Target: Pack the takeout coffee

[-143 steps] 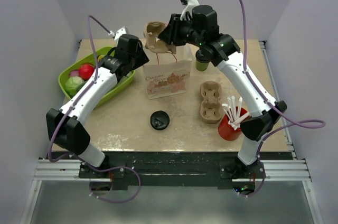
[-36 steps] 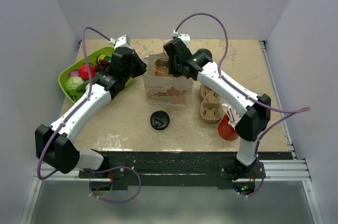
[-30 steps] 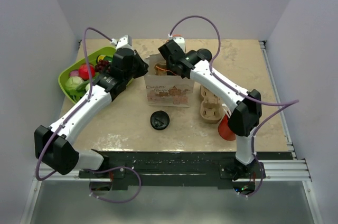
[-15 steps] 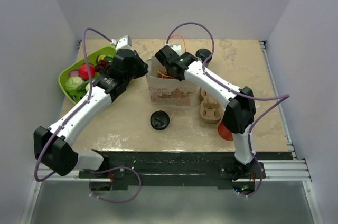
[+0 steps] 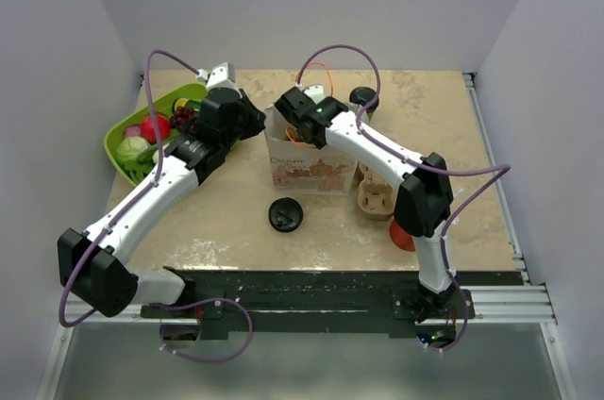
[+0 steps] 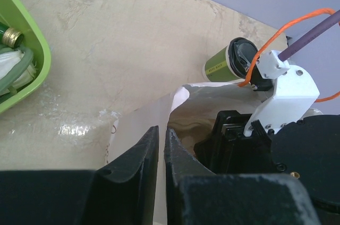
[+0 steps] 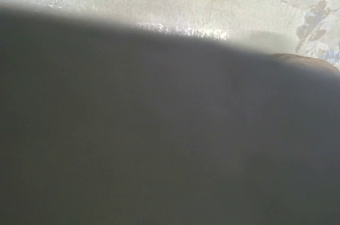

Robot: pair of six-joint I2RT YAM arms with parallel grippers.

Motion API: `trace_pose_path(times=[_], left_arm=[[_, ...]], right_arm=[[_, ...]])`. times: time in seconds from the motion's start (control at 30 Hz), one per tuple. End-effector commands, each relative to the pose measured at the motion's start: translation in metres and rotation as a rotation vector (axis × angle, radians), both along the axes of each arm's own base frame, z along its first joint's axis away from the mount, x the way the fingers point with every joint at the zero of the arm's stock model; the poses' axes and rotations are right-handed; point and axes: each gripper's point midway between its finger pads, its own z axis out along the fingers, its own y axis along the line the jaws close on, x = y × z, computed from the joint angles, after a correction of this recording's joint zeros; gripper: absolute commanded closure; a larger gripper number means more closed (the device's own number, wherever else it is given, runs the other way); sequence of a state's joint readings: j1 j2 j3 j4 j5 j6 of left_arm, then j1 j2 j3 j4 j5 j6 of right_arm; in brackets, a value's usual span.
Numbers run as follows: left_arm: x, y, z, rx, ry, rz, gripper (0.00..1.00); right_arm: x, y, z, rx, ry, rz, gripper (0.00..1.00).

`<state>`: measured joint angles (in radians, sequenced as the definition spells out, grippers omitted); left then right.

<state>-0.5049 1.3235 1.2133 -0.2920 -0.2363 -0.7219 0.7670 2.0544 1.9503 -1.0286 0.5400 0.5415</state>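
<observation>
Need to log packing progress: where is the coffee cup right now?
In the top view the coffee cup is on the table, just behind the bag at its right rear corner, outside it.

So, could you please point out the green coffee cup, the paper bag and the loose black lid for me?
green coffee cup (image 6: pixel 218 65), left wrist view, green side wall.
paper bag (image 5: pixel 307 172), top view, printed front face.
loose black lid (image 5: pixel 285 216), top view, its centre.

a beige, marbled tabletop (image 5: pixel 236 230) is enclosed by plain pale lilac walls (image 5: pixel 283 4) at its far, left and right edges; a black metal rail (image 5: pixel 311 289) is fixed along its near edge.
</observation>
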Motion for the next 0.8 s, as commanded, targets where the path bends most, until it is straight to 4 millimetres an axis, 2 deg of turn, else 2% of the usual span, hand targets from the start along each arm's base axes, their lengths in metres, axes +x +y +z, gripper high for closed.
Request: trace_pose_path(times=[0.0,0.03,0.13,0.37,0.47,0.5,0.73,0.77], left_arm=[[0.001,0.0,0.024,-0.026,-0.077,0.008,0.86],[0.0,0.001,0.024,-0.025,-0.077,0.01,0.86],[0.001,0.001,0.024,-0.025,-0.075,0.01,0.86],[0.0,0.003,0.021,-0.016,-0.062,0.019,0.88],[0.0,0.001,0.02,-0.016,-0.058,0.013,0.88],[0.0,0.002,0.019,-0.016,-0.057,0.013,0.88],[-0.001,0.0,0.017,-0.014,-0.051,0.007,0.88],[0.0,0.001,0.015,-0.012,-0.047,0.009,0.88]], right_arm=[[-0.002,-0.008,0.001,-0.039,-0.011,-0.025,0.66],[-0.002,-0.009,0.001,-0.04,-0.012,-0.027,0.61],[-0.001,-0.01,0.008,-0.032,-0.028,-0.03,0.53],[0.002,-0.006,0.036,0.034,-0.089,-0.028,0.45],[0.002,-0.005,0.047,0.068,-0.114,-0.029,0.37],[0.001,-0.003,0.05,0.085,-0.116,-0.022,0.31],[-0.003,0.005,0.101,0.224,-0.216,0.032,0.28],[-0.004,0.006,0.115,0.249,-0.243,0.055,0.28]])
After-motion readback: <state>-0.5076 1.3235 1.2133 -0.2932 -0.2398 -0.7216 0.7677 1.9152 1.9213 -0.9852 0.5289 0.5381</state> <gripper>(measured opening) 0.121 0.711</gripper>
